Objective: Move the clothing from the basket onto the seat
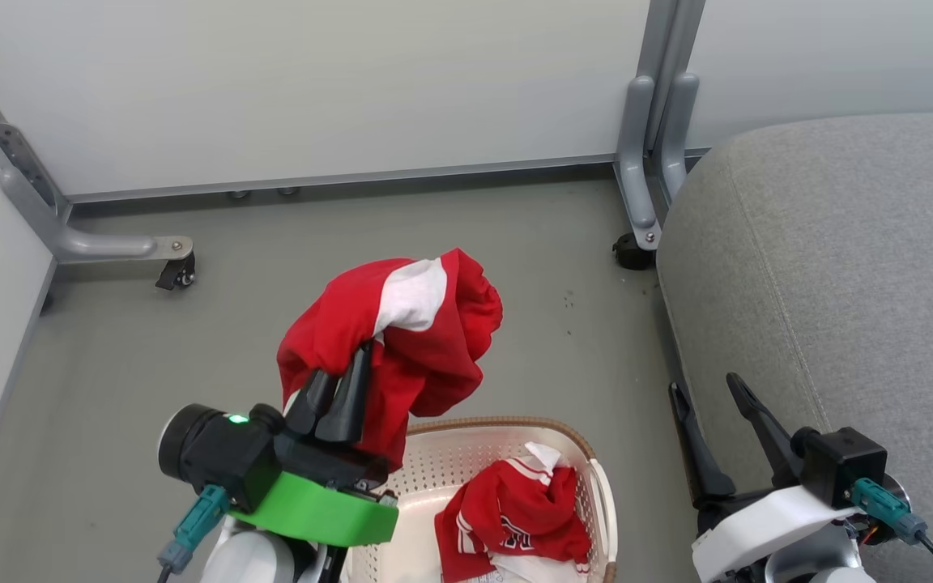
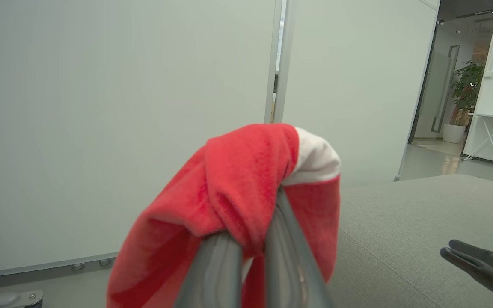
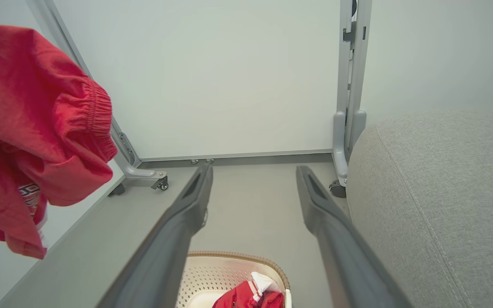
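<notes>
Two pieces of red clothing, and they are in different places. The first garment (image 1: 410, 340) hangs bunched in the air above the floor, raised clear of the basket and well to the left of the seat. It has a white patch across its top fold, and from the right wrist view (image 3: 28, 119) a gathered elastic edge and a small printed mark show on it. The left gripper (image 1: 345, 364) has its two dark fingers pinched tight on a fold of it, with the cloth draped over and around the tips (image 2: 246, 171). The second garment (image 1: 515, 518) lies crumpled inside the one basket (image 1: 442, 470), toward its right side, red with white stripes, dark lettering and a bit of white cloth poking up. The basket, cream with holes and a brown rim, stands on the grey floor (image 1: 515, 243) between the two arms, near the left edge of the seat. There is one seat (image 1: 839, 283), a broad grey cushion with a stitched seam, taking up the right of the room. The right gripper (image 1: 704, 387) hovers just beside the seat's edge, its two fingers spread wide and empty. Behind everything stand pale partition panels (image 1: 313, 81) on grey metal feet with black castors, one foot at the left (image 1: 179, 275) and a pair by the seat (image 1: 632, 253).
</notes>
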Robot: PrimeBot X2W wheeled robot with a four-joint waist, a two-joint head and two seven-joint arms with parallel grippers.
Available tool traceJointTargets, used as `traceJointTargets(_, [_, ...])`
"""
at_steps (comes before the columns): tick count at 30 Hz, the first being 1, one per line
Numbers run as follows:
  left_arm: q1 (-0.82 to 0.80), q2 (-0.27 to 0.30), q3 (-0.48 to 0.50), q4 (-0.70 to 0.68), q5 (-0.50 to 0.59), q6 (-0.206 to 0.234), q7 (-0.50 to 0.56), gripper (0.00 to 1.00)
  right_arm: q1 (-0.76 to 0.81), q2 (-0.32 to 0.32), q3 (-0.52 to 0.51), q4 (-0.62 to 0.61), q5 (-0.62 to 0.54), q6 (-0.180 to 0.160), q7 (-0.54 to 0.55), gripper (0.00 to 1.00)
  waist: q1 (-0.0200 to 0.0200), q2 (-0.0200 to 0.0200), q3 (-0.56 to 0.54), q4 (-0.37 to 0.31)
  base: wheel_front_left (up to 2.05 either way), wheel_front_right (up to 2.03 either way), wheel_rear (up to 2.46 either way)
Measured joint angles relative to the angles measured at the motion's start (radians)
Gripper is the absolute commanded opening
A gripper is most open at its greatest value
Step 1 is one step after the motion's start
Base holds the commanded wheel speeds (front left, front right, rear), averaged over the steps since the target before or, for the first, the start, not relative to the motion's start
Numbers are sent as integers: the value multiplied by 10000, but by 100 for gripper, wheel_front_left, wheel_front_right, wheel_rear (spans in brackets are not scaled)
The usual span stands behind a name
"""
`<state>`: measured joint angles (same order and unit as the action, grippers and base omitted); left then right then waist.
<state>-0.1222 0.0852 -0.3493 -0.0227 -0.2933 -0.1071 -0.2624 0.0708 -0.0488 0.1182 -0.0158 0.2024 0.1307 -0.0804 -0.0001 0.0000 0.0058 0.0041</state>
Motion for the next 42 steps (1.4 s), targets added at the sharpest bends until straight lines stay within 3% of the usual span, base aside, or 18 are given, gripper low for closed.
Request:
traceJointTargets(21, [234, -134, 13, -19, 100, -73, 0, 0, 210, -2, 433, -150, 73, 0, 267, 100, 1, 0, -168, 6, 0, 0, 0])
traceJointTargets(34, [171, -207, -198, 88, 142, -121, 2, 0, -2165, -476, 4100, 336, 1310, 0, 639, 100, 1, 0, -27, 316, 0, 0, 0])
traceJointTargets(42, [80, -255, -600, 213, 123, -161, 0, 0, -3723, -556, 5394, 1254, 2004, 0, 370, 100, 1, 0, 30, 632, 0, 0, 0])
